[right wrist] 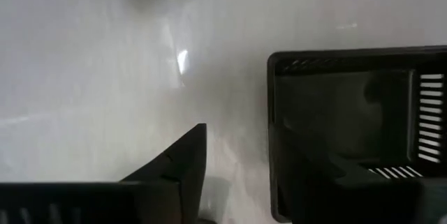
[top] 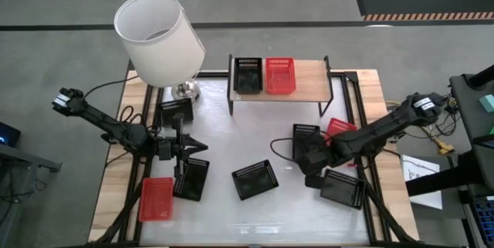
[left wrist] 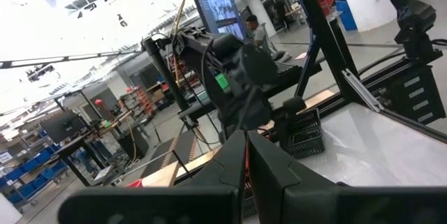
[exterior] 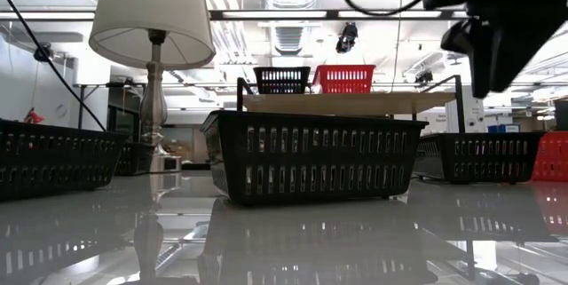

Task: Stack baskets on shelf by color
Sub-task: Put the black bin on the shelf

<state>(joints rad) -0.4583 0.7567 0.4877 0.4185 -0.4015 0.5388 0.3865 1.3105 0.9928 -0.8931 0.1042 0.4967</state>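
Presently the right gripper (right wrist: 237, 165) hangs low over the glossy white desk (top: 231, 136), its jaws parted above the near wall of a small black perforated plastic basket (right wrist: 356, 130); the wall is not pinched yet. Risk, as I judge it: a bite on one thin flared wall lets the basket tilt or slip on the lift, and this slick desk gives it nothing to brace against, so a nudge would slide it toward the neighbouring black basket (top: 343, 188) or the red basket (top: 338, 127) near the arm. The left gripper (top: 187, 148) waits over the desk's left side, jaws closed and empty, high above another black basket (top: 191, 178); a careless swing down there could knock it, or the red basket (top: 157, 198) by the front edge. The low light-wood shelf on black legs (top: 309, 82) stands at the desk's far side and carries one black basket (top: 247, 75) beside one red basket (top: 279, 75); one more black basket (top: 255, 179) sits mid-desk. A silver-stemmed lamp with a white shade (top: 158, 38) crowds the far left corner. Desk top is mirror-bright, framed in pale wood; beyond it, grey floor and a lit workshop with racks and monitors.
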